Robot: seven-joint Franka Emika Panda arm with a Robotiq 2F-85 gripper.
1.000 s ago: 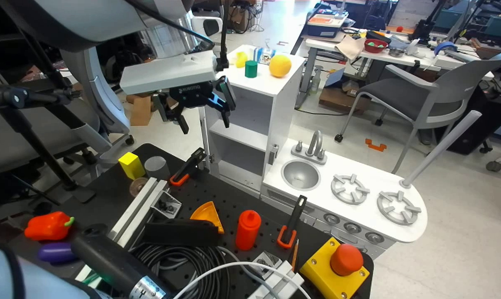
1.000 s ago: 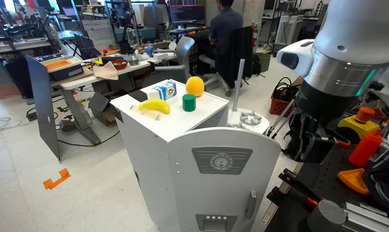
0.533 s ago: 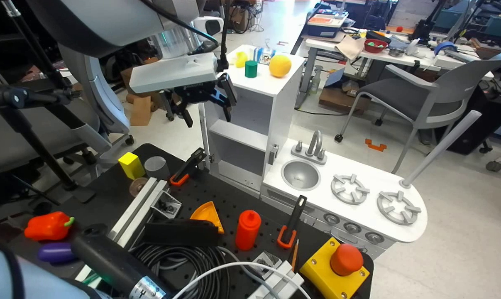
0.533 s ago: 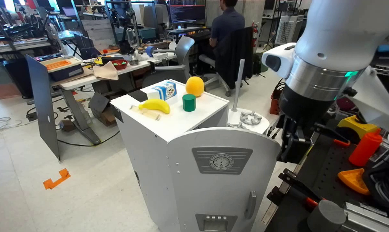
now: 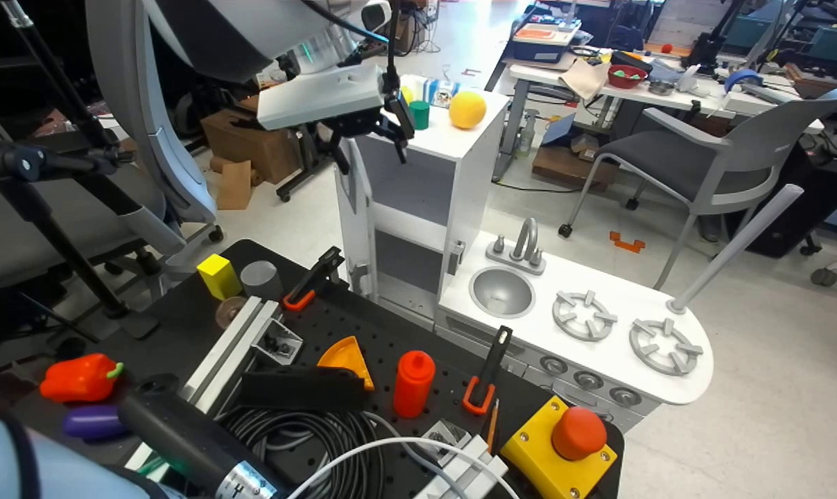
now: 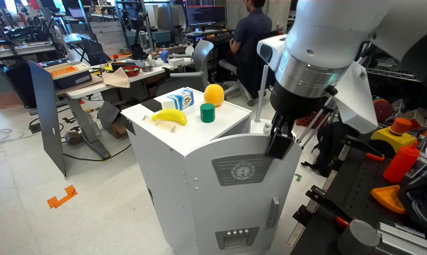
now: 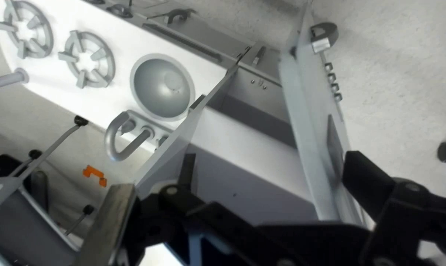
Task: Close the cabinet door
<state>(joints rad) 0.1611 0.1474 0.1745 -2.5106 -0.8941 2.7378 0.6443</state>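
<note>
spread gripper (image 5: 374,163) straddles the top of the open cabinet door (image 6: 231,209)

the gripper is released, its two fingers (image 7: 367,177) standing wide apart. from here i see the door's upper part between them: in the wrist view the panel's edge runs closer to the finger on its outer face and is well apart from the one on the shelf side. whether that nearer finger touches the panel, i cannot tell. in an exterior view it hangs in front of the rounded top, toward the free edge, just beside the grey gauge plate (image 6: 243,171); the handle (image 6: 273,213) sits lower down. the door stands partly swung out from the tall white cabinet (image 6: 163,170), with a shelf (image 7: 248,151) in sight behind it. up on the cabinet's top lie a banana (image 6: 171,116), a blue-and-white carton (image 6: 181,99), a green block (image 6: 207,113) and a yellow-orange ball (image 6: 214,94). alongside is the low white counter (image 5: 557,274) with its sink (image 5: 505,298), and near the cabinet a black bench (image 5: 383,326).
</note>
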